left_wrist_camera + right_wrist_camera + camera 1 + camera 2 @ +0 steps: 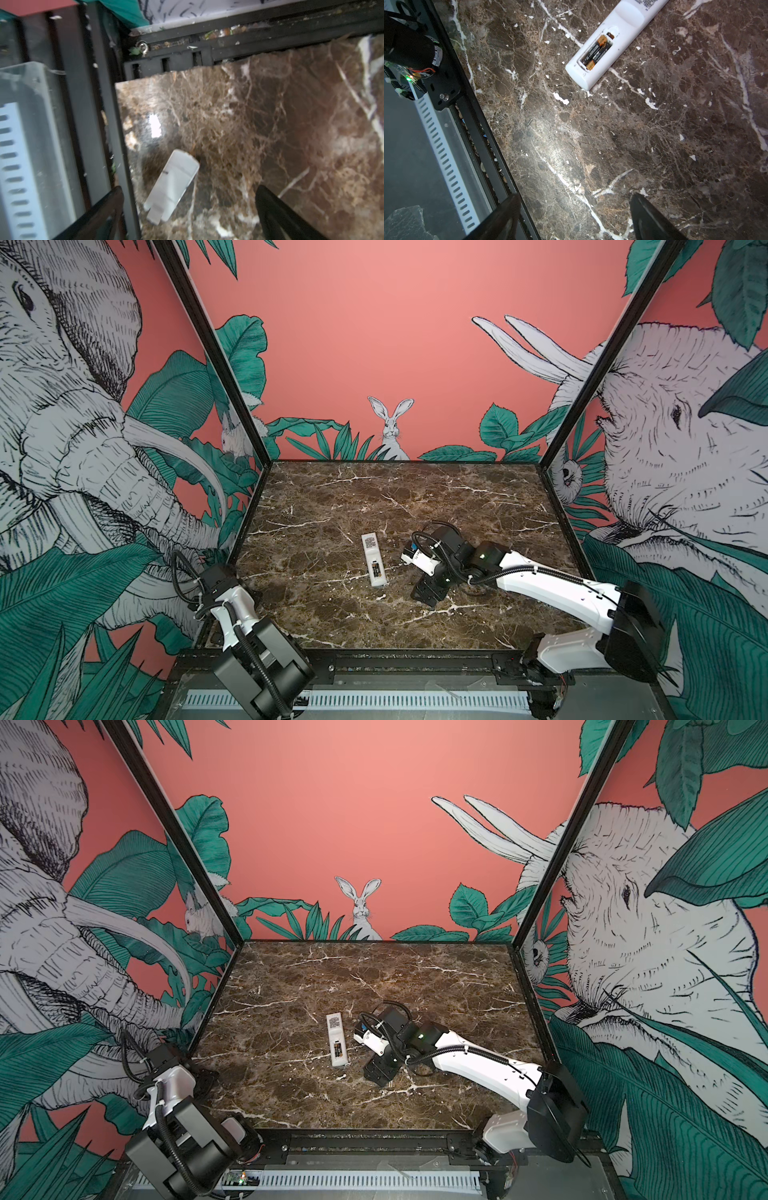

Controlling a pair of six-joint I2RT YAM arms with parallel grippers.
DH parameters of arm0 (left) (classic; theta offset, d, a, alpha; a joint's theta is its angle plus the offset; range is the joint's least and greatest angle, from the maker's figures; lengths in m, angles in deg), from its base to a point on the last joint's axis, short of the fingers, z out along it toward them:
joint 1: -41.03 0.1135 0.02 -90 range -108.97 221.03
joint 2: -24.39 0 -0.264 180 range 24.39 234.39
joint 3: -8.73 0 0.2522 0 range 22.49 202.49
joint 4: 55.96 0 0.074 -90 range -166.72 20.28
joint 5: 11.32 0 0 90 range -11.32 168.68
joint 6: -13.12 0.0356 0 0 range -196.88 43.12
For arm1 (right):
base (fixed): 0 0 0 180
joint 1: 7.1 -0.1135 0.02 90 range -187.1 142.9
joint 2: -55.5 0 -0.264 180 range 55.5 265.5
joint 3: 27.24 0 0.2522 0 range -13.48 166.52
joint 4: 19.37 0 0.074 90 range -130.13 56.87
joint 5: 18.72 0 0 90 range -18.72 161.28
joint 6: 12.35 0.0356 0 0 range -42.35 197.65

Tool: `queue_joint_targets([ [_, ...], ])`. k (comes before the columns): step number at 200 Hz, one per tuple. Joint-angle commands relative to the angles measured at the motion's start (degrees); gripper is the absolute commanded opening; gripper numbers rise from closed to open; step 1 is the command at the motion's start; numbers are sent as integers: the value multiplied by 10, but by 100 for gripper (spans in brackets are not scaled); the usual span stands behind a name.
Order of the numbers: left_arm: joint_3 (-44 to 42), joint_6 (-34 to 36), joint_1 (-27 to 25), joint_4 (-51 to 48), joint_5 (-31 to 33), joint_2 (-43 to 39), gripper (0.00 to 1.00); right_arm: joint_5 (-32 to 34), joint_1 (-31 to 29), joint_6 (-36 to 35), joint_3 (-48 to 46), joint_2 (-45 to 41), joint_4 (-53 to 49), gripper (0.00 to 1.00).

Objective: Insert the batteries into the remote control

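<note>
Both batteries (596, 53) sit in the remote (374, 559), back-up mid-table (415, 497), compartment uncovered. Left pincer (189, 189) wide over the loose cover (172, 185) near the front-left corner; right pincer (575, 195) wide, empty. Likely next: grasp cover, slide it on.

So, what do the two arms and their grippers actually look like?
The left arm and right arm have smooth white shells between boxy black joints, with ribbed black cables looped outside. A small green light shows on the right arm. The left gripper and right gripper have dark tapered fingers.
</note>
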Motion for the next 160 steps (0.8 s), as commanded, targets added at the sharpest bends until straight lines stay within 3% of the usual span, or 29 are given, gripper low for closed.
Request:
queue_joint_targets([
  [1, 10, 31, 11, 40, -56, 27, 98, -5, 4, -8, 7, 2, 6, 83],
  [55, -46, 37, 12, 127, -104, -23, 98, 2, 9, -12, 4, -5, 4, 83],
  [106, -26, 29, 12, 110, -95, 31, 98, 1, 14, -14, -2, -9, 5, 83],
  [127, -26, 37, 11, 124, -124, 50, 96, 2, 16, -15, -4, -11, 8, 83],
  [160, -36, 36, -32, 127, -121, 17, 96, 2, 23, -18, 4, -4, 7, 83],
])
